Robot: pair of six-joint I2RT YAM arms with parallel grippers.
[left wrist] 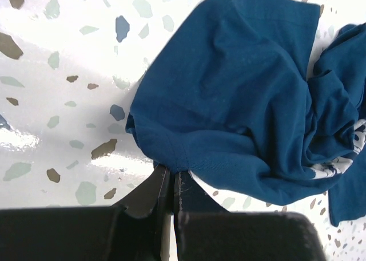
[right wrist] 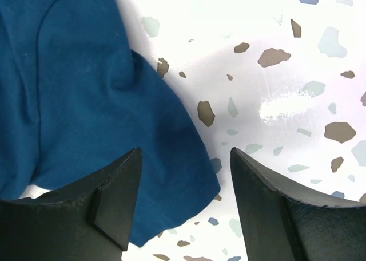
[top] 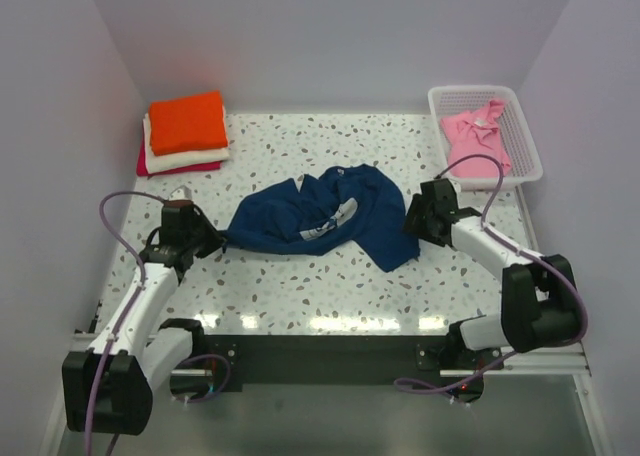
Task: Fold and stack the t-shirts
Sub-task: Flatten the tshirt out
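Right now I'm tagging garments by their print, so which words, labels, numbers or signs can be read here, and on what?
No readable text anywhere.
The crumpled navy blue cloth t-shirt carries a white graphic: too folded and blurred to read.
The folded orange cloth t-shirt, pink cloth t-shirt and white plastic lattice basket show none.

Bare table [top: 300, 296] in front — basket [top: 522, 126], folded t-shirts [top: 187, 128] in far corners

The navy t-shirt [top: 300, 221] is seen as soft matt cloth, the speckled surface [top: 300, 286] as smooth and glossy, and the basket [top: 527, 144] as plastic.
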